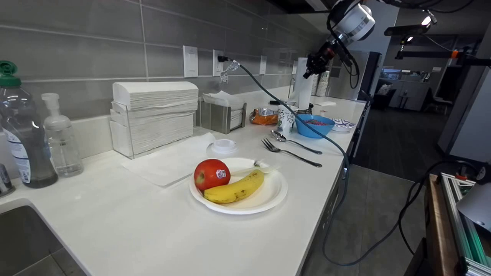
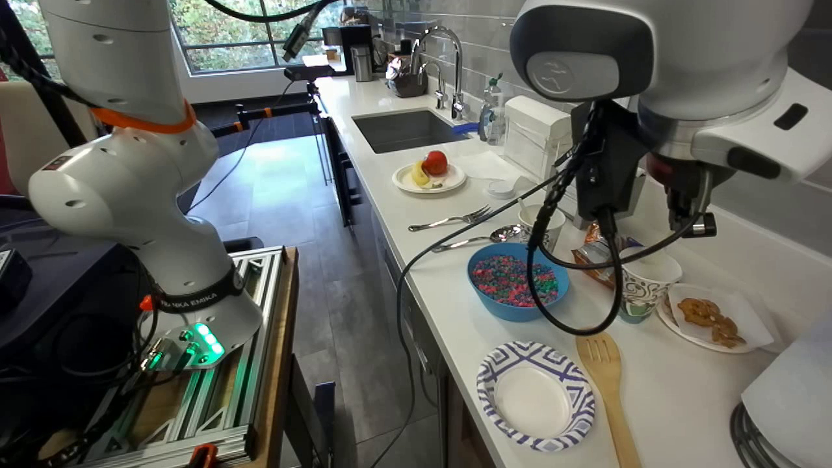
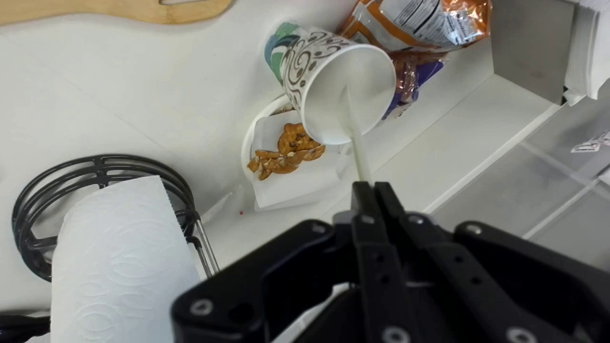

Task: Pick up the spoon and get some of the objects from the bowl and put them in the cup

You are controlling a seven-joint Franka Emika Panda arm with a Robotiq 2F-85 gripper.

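In the wrist view a thin white spoon (image 3: 360, 155) runs from my fingertips toward a patterned paper cup (image 3: 310, 71). My gripper (image 3: 373, 185) is shut on the end of its handle. The far tip of the spoon appears against the white inside of that cup; whether it sits within or hovers above, I cannot tell. An exterior view has the gripper (image 1: 307, 73) high over the counter, in front of the paper towel roll. The blue bowl (image 2: 495, 305) holds many small pink, blue and green pieces and stands apart from this cup (image 2: 640, 296).
Another paper cup (image 2: 552, 229) with a white handle in it stands behind the bowl. Around the first cup are a snack bag (image 3: 419, 26), a plate (image 3: 249, 143) with brown snacks and a paper towel roll (image 3: 124, 257). A metal spoon (image 1: 297, 143) and fork (image 1: 293, 154) lie nearby.
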